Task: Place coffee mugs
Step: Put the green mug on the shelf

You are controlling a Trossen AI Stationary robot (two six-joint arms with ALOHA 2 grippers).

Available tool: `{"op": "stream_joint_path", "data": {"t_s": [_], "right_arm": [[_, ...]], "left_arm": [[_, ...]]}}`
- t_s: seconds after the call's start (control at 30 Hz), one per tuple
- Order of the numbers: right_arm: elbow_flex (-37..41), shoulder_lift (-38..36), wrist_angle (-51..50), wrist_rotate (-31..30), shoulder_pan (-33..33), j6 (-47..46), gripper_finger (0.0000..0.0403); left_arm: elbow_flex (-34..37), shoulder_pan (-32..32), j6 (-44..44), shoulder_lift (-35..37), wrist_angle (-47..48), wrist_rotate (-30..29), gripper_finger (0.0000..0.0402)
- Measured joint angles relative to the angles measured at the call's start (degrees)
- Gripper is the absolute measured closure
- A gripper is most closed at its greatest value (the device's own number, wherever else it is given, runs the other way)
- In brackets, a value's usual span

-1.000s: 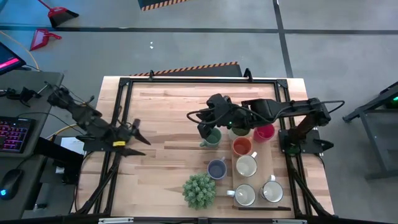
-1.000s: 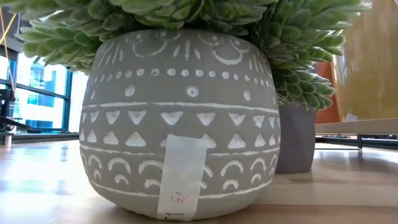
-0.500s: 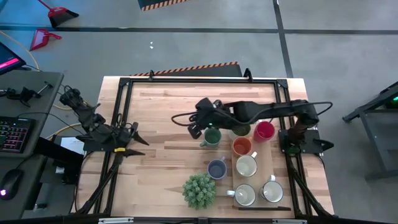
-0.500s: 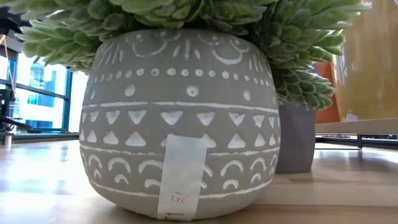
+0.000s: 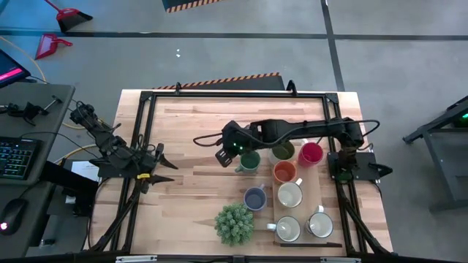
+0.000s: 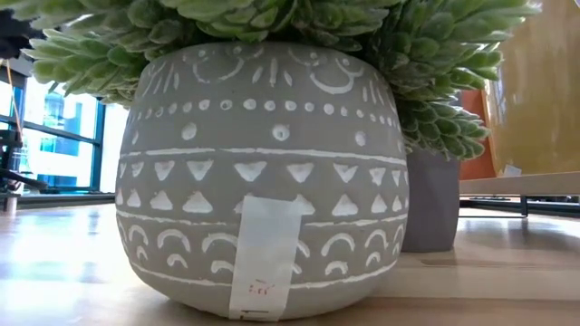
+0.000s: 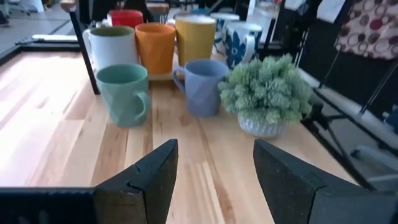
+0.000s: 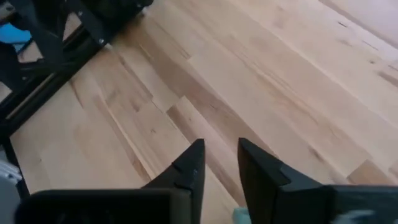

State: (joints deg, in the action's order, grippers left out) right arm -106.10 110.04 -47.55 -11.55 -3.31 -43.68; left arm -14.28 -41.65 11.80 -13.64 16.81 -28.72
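Plant pot (image 6: 263, 172) label (image 6: 265, 258): red marks, unreadable. Left gripper (image 7: 211, 180) jaws apart; right gripper (image 8: 217, 168) jaws slightly apart, empty, beside green mug (image 5: 250, 160).

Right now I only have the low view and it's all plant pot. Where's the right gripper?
Observer: The right gripper is over bare table, just left of the green mug.
Operator: Holding anything?
Observer: No. Its jaws stand a little apart, and the right wrist view shows wood and a bit of the green mug between them.
Operator: Left arm?
Observer: The left gripper waits at the table's left edge, jaws half open, facing the mugs.
Operator: What's behind my pot?
Observer: The blue-grey mug stands right beside the plant. The orange mug is farther back.
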Motion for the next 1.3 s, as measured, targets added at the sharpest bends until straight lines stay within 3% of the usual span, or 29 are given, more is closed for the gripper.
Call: {"op": "stream_joint_path", "data": {"t_s": [0.23,0.47,0.77,1.17,1.3], "right_arm": [[0.00,0.00,3.21,4.53,2.29,5.11,0.0281],[0.00,0.00,5.87,5.97,2.95,5.01,0.0277],[0.00,0.00,-8.95,0.75,2.57,3.15,0.0277],[0.07,2.48,-10.66,-2.39,-2.40,-4.14,0.0277],[0.09,5.05,-13.78,0.81,-3.34,-6.64,0.0277]], "left_arm": [[0.00,0.00,-1.56,0.01,-4.77,-0.38,0.0204],[0.00,0.00,-1.51,0.01,-7.03,-0.52,0.0204],[0.00,0.00,3.03,-0.01,-7.91,-2.08,0.0204],[0.00,0.00,3.03,0.00,-7.11,-3.07,0.0204],[0.00,0.00,3.03,-0.01,-7.18,-3.07,0.0204]]}}
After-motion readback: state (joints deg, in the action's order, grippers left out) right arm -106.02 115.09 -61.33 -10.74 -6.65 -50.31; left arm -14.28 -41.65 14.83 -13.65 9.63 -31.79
